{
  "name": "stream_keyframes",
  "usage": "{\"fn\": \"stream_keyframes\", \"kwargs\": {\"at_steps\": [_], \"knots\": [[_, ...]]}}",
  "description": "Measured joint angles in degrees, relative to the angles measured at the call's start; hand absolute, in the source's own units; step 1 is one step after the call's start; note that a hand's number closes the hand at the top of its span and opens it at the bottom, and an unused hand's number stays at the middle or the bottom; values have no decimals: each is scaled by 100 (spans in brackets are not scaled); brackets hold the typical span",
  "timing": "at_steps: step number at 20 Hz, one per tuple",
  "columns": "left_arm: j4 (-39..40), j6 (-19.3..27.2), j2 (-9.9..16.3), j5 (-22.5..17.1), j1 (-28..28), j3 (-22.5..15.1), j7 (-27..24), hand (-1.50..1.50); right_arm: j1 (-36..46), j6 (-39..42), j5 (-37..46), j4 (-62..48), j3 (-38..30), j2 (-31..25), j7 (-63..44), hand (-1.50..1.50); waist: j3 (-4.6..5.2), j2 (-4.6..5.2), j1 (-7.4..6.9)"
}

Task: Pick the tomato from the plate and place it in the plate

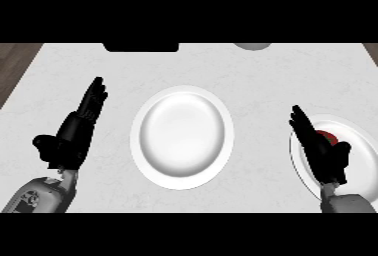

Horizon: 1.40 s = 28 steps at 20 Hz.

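Right hand [325,150] fingers straight, half hiding tomato [330,136] on edge-cropped plate [363,172].

One head view looks steeply down on the white counter [258,75], forearms entering from below.

A pale, faintly marbled worktop [81,60] carries two white plates. The centre plate [182,137] lies in the middle; the right plate [354,131] lies well apart, cut by the view's right edge.

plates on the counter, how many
2: one plate bare at the counter's middle, and one plate at the right edge, cut off by the view, holding the tomato partly hidden behind the right hand.
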<state>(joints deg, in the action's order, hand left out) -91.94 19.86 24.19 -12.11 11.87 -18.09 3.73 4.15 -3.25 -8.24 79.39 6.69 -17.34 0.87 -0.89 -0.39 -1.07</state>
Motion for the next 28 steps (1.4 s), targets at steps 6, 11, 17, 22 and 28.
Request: {"fn": "stream_keyframes", "kwargs": {"at_steps": [6, 11, 17, 22, 28], "knots": [[-87, -201, 231, 8, 270, 198, -40, 0, 660, 1579, -253, 672, 982, 101, 484, 150, 61, 10, -129], [-52, -427, 360, -154, 342, 377, -13, 0, 940, 1436, 1589, 955, 1490, -895, 1137, -150, 111, -45, 3], [-84, -818, 592, -424, 250, 795, -64, 0, 106, 1442, 1121, 501, 1241, -651, 2714, -150, 86, 27, 84], [135, -1012, 521, -411, 364, 975, -114, 0, 13, 1835, 610, 480, 623, -844, 3421, -150, 86, 37, 124], [54, -1130, 546, -384, 329, 1100, -14, 0, 236, 2057, 599, 1168, -62, -1734, 2774, -150, 96, 20, 146]]}}
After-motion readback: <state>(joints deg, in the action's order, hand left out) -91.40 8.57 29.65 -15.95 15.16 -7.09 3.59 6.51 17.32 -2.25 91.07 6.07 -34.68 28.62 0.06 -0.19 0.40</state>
